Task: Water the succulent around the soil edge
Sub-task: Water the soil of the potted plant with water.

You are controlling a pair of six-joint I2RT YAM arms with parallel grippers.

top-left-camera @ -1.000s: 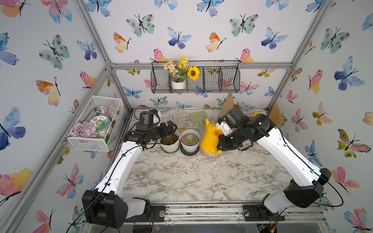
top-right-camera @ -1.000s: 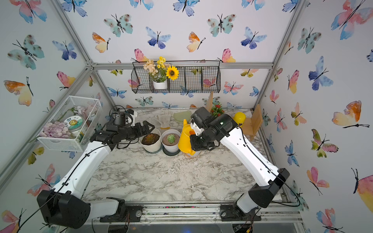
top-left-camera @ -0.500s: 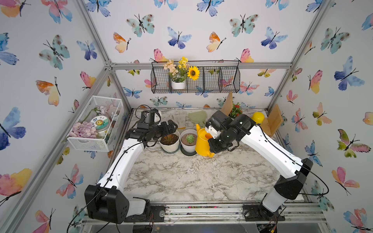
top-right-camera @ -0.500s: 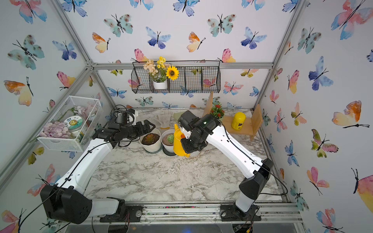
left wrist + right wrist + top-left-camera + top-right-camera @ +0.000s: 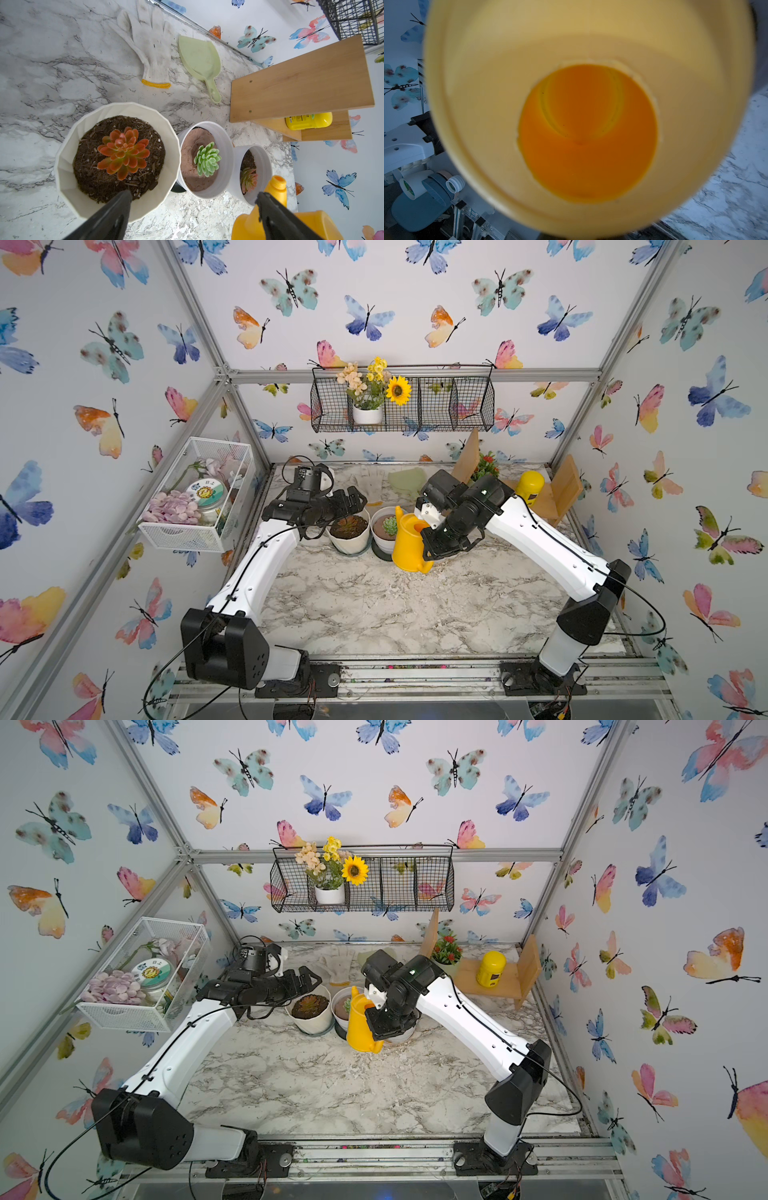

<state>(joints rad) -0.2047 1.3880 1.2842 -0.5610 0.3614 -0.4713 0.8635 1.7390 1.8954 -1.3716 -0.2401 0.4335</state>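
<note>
Clamping the can (image 5: 409,547) at the side opposite its spout (image 5: 399,512), your right gripper (image 5: 432,545) is closed. The can is near upright, just beside the middle pot (image 5: 380,516) that holds the green succulent (image 5: 390,526), and the spout rises by that pot's rim. Your left gripper (image 5: 193,196) hangs with its jaws apart over the big pot (image 5: 66,166) of the red succulent (image 5: 122,151). Behind them a glove (image 5: 149,47) and a scoop (image 5: 199,60) lie on the bench (image 5: 374,605).

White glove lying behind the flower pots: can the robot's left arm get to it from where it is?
Probably yes. The open, empty left gripper hovers by the ribbed white pot; the white knitted glove lies flat on bare marble just past it, with nothing between.
</note>
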